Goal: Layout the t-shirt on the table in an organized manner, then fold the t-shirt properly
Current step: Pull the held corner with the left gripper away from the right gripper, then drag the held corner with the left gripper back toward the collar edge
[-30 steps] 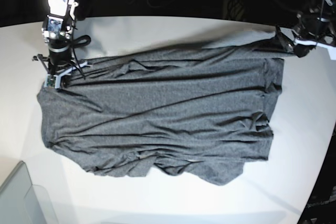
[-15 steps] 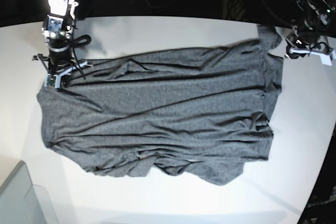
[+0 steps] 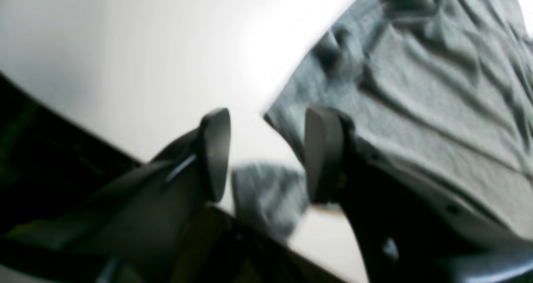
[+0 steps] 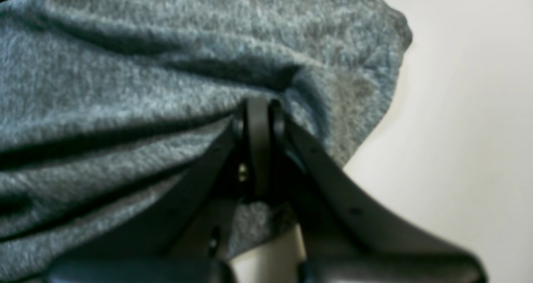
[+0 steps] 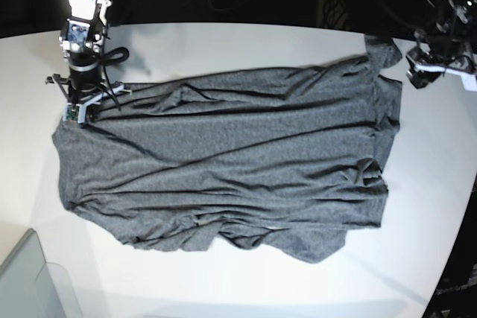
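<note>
The left wrist view was soft with blur, so I could not read fine detail in it. In the left wrist view the lower part of the frame was filled by the dark bulk of the left gripper [image 3: 266, 154] itself, and a smudge of grey between its fingers [image 3: 214, 149] was a piece of the t-shirt lying beyond them. In the base view I could barely pick that gripper [image 5: 440, 65] out against the dark background at 2 o'clock, and the bin corner [image 5: 30, 281] at 7 o'clock was cut off by the frame edge.

The t-shirt [image 5: 231, 169] lay spread across the middle of the white table [image 5: 223, 288], long axis running 9 to 3 o'clock, wrinkled, with its 6 o'clock hem bunched and uneven (one sleeve poked out toward 1 o'clock).

My left arm reached in from the 2 o'clock corner, its jaws standing apart with nothing between them, hovering just beside the shirt's edge [image 3: 416, 87] over bare table. My right arm came down from 11 o'clock, wrist pointing at a clear slant toward the tabletop. The right gripper [image 4: 258, 108] had its jaws pressed together on a fold of the t-shirt [image 4: 145, 87] near the cloth's corner, at about 10 o'clock in the base view [image 5: 78, 113].
</note>
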